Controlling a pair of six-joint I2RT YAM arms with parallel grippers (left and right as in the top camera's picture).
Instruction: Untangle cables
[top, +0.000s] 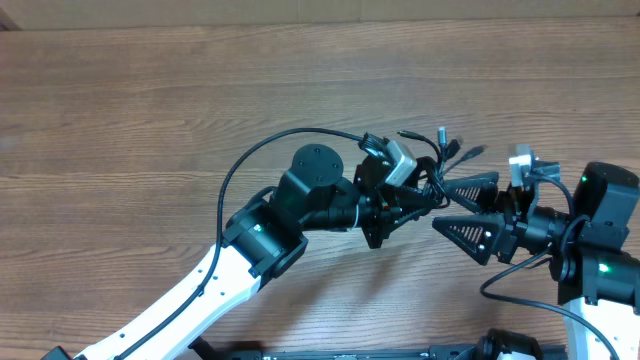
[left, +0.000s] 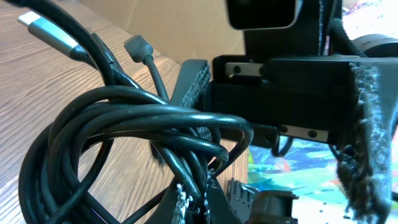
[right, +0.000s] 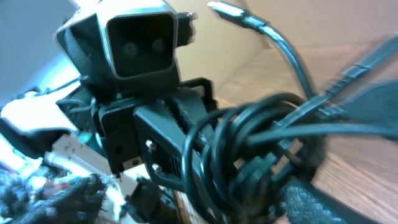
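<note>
**Inventory, L to R**

1. Table (top: 150, 100): wood. No cord lies on it apart from the rest.
2. L gripper (top: 415, 200): my jaws are clamped tight on the cables, holding them up off the table.
3. Cables (top: 437, 170): one coiled bundle at my L jaw tips. Several thin black cords loop thru each other. Plug ends (top: 442, 132) fan out beyond the jaws, one silver-tipped.
4. R gripper (top: 442, 207): jaws spread wide, facing my L jaws, one tip either side of the bundle's near edge. Nothing gripped. Can't tell if a tip touches a cord.
5. Status (est.): early.
   - Done: bundle lifted and offered btw both grippers.
   - Left: all the separating. No cord is free of the coil yet. R must take one loop or plug and draw it out, then repeat per cord.
</note>
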